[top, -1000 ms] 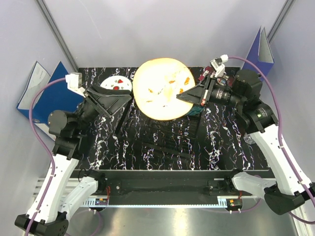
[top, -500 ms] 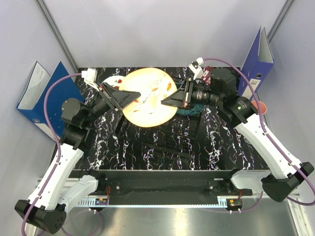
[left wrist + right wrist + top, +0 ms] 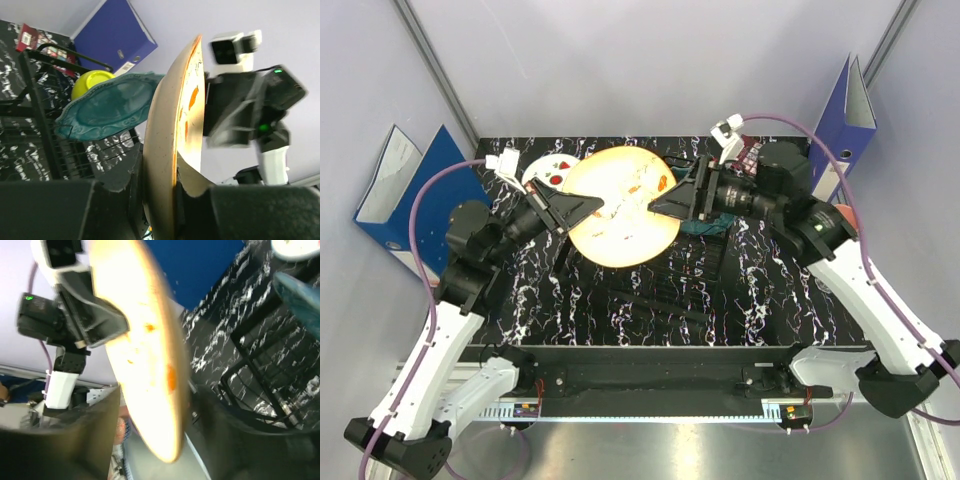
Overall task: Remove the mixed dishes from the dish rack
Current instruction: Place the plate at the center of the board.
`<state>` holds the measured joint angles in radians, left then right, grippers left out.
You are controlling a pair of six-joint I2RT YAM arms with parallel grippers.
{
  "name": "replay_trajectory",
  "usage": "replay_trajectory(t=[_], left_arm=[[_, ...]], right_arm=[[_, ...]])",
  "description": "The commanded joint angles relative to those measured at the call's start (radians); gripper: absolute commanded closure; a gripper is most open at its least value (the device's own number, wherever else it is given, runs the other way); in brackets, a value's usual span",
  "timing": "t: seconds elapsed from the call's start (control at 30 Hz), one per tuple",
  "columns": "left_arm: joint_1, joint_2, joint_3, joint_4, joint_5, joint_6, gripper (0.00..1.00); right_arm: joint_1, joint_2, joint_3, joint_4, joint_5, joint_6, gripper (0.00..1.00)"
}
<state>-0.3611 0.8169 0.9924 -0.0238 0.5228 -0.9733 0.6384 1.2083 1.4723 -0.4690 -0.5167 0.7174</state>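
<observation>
I have the black marbled table (image 3: 770, 300) in the top view, with the wire rack (image 3: 718, 262) standing on its middle. A blue binder (image 3: 850, 105) leans against the wall to the far right, and another (image 3: 410, 195) is off the table's left edge.

The cream plate (image 3: 617, 205) is up in the air over the far middle of the table, above the rack, held flat between my two claws. My left gripper (image 3: 588, 205) is clenched on its left rim. In the left wrist view the rim sits wedged tight between the fingers (image 3: 192, 185). My right gripper (image 3: 660, 205) is at the opposite rim, with its jaws spread to either side of the plate. That wrist view is blurred, but I see a gap beside the rim, so I read it as released.

The teal plate (image 3: 107, 107) sits tilted in the rack, just right of the cream plate. The white plate (image 3: 552, 170) lies at the table's far left, partly hidden behind the cream one. The yellow-green bowl (image 3: 92, 82) shows just beyond the teal plate, at the rack's far side.
</observation>
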Motion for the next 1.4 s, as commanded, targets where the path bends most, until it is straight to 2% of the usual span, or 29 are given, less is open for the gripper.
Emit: replay_trajectory(t=[0.0,0.03,0.07,0.23,0.3,0.33,0.43,0.5,0.67,0.9,1.37], left_arm=[[0.001,-0.051,0.077,-0.008,-0.095,0.048,1.0],[0.001,-0.056,0.081,-0.021,-0.125,0.051,1.0],[0.001,-0.061,0.086,-0.048,-0.142,0.054,1.0],[0.051,-0.081,0.133,-0.185,-0.251,0.087,1.0],[0.089,-0.082,0.153,-0.284,-0.328,0.116,1.0],[0.096,-0.082,0.178,-0.324,-0.419,0.131,1.0],[0.138,-0.07,0.195,-0.447,-0.577,0.182,1.0],[0.219,-0.042,0.19,-0.499,-0.603,0.192,1.0],[0.332,0.033,0.123,-0.479,-0.69,0.196,1.0],[0.519,0.158,0.023,-0.381,-0.669,0.116,1.0],[0.531,0.399,-0.055,-0.234,-0.672,0.137,1.0]], right_arm=[[0.001,-0.09,0.105,0.064,0.023,-0.027,0.2],[0.001,-0.096,0.109,0.053,0.032,-0.035,0.06],[0.001,-0.108,0.115,0.032,0.049,-0.05,0.01],[0.001,-0.167,0.141,-0.039,0.148,-0.107,0.0],[0.003,-0.214,0.125,-0.062,0.223,-0.13,0.0],[0.001,-0.234,0.114,-0.065,0.245,-0.136,0.0],[0.001,-0.303,0.057,-0.069,0.313,-0.154,0.0],[0.001,-0.345,0.013,-0.071,0.334,-0.167,0.0],[0.001,-0.424,-0.067,-0.077,0.353,-0.193,0.0],[0.001,-0.515,-0.159,-0.076,0.392,-0.213,0.0],[0.003,-0.53,-0.23,-0.076,0.409,-0.26,0.0]])
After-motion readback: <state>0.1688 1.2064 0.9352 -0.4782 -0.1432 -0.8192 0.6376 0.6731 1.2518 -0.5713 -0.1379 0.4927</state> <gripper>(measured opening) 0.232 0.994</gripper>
